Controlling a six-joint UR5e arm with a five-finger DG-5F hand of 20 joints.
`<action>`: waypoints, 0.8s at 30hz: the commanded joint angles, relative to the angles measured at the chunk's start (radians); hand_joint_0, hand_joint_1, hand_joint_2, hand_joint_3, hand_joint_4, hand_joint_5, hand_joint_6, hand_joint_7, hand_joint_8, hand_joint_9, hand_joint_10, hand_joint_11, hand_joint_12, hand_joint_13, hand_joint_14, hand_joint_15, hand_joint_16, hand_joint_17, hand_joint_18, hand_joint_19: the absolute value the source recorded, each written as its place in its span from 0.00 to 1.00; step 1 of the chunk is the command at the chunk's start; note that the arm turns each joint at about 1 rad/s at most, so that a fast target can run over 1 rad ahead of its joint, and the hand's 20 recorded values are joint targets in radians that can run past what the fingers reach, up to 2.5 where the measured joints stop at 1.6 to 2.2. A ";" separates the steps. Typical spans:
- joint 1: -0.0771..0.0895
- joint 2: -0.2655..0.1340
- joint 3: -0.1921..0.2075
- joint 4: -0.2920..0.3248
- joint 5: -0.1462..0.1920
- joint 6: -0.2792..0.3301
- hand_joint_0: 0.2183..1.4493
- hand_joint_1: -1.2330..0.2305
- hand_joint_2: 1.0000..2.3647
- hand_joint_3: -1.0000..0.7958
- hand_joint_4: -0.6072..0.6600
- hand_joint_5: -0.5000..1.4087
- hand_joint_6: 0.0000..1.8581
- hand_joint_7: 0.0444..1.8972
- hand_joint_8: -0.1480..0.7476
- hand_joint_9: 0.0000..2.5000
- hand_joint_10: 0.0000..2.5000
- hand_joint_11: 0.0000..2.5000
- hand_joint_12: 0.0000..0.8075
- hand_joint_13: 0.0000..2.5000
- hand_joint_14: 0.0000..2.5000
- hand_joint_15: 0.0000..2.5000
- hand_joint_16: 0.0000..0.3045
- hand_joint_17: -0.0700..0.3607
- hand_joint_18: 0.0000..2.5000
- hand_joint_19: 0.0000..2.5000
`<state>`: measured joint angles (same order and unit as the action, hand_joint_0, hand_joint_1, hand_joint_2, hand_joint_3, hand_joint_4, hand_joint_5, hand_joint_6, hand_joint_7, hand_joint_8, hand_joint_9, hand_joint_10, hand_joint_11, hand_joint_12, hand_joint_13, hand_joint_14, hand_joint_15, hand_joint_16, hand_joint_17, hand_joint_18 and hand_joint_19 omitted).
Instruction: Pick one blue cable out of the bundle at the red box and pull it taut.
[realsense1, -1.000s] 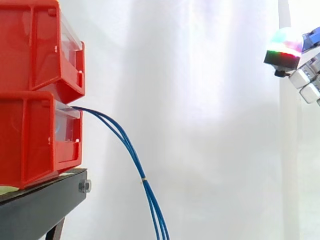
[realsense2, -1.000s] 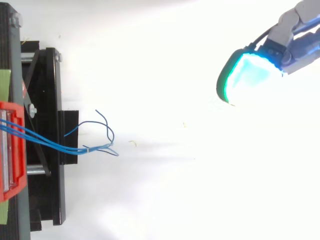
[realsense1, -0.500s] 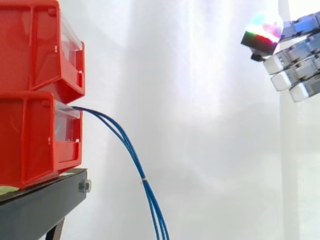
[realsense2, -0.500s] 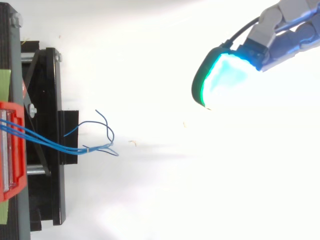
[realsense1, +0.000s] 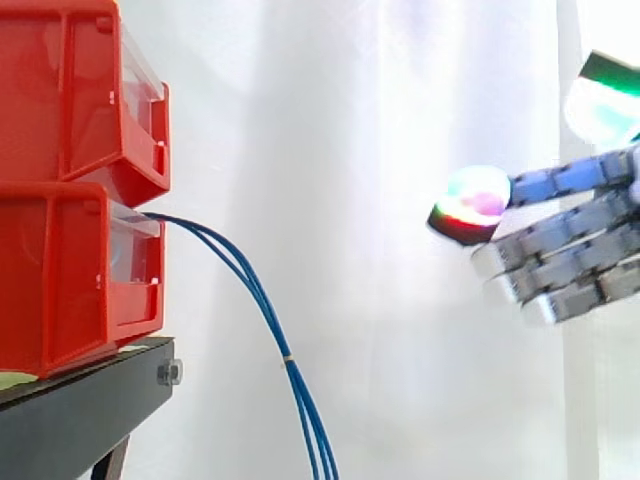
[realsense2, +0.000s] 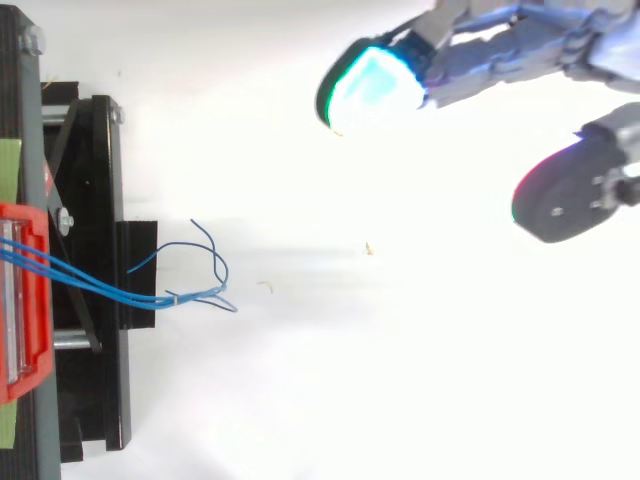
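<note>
A bundle of thin blue cables (realsense1: 262, 300) leaves the lower red box (realsense1: 75, 275) and droops down to the right, bound by a small tie. From above, the blue cables (realsense2: 110, 288) run right off the box (realsense2: 25, 300) and end in loose curled tips. The hand (realsense1: 570, 255) reaches in from the right at about the box's height, fingers stretched out straight toward the left, well apart from the cables. In the top view the hand (realsense2: 500, 55) is at the upper right, open, with the thumb spread apart below it. Nothing is held.
A second red box (realsense1: 70, 95) is stacked on the lower one. Both rest on a black stand (realsense1: 85, 410) at the left. A white curtain hangs behind. Open space lies between the cables and the hand.
The hand has come leftward and lower, toward the cables, and more of its fingers can be seen. The thumb has come into the top view. The cables have not moved.
</note>
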<state>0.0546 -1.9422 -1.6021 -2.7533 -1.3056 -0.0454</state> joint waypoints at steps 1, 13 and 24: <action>0.011 -0.077 -0.004 0.158 0.009 0.015 0.27 0.37 0.00 0.28 0.70 0.15 0.27 0.35 0.53 0.21 0.00 0.04 0.46 0.18 0.00 0.07 0.18 0.45 0.16 0.10; 0.031 -0.156 0.001 0.233 0.058 0.001 0.26 0.37 0.00 0.28 0.74 0.17 0.27 0.37 0.53 0.21 0.00 0.04 0.46 0.17 0.00 0.06 0.18 0.45 0.16 0.11; 0.062 -0.218 0.033 0.305 0.052 -0.034 0.26 0.37 0.00 0.28 0.76 0.17 0.27 0.39 0.53 0.21 0.00 0.04 0.46 0.17 0.00 0.07 0.18 0.45 0.16 0.11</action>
<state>0.1106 -2.1317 -1.5925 -2.4621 -1.2508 -0.0733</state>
